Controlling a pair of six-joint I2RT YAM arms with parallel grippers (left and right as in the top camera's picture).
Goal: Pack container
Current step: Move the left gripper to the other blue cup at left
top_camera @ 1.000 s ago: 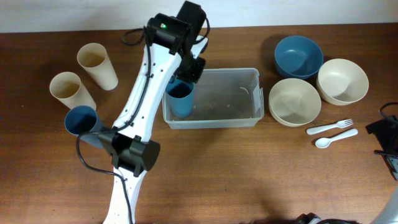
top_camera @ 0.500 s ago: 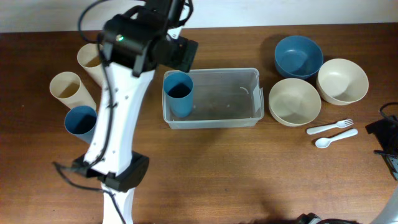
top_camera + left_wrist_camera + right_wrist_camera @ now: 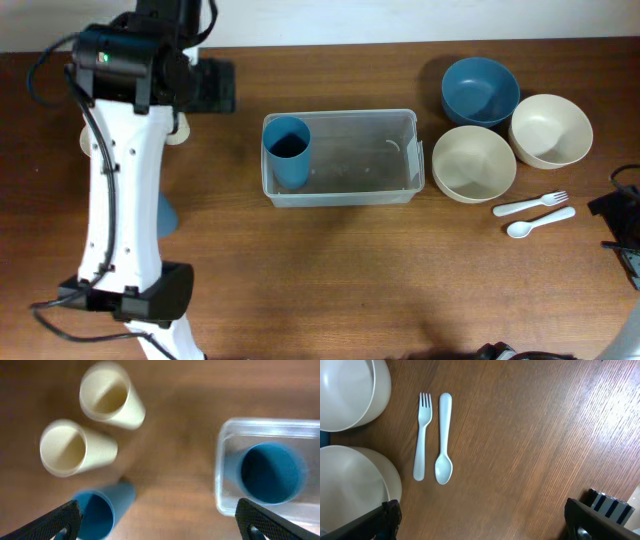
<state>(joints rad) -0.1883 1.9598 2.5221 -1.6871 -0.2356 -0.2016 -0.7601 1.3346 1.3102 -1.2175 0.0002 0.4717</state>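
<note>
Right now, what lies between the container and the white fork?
In the overhead view, the nearer cream bowl sits between the container and the fork.

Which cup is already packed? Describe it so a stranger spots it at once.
Find the clear container in the middle of the table. A blue cup stands upright in its left end. The other blue cup sits outside it.

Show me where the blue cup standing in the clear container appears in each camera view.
Overhead: blue cup at the container left end, centre-left of frame.
Left wrist: blue cup at right, inside the container.
Right wrist: not in it.
Shared landmark: the container's clear rim, overhead and left wrist.
</note>
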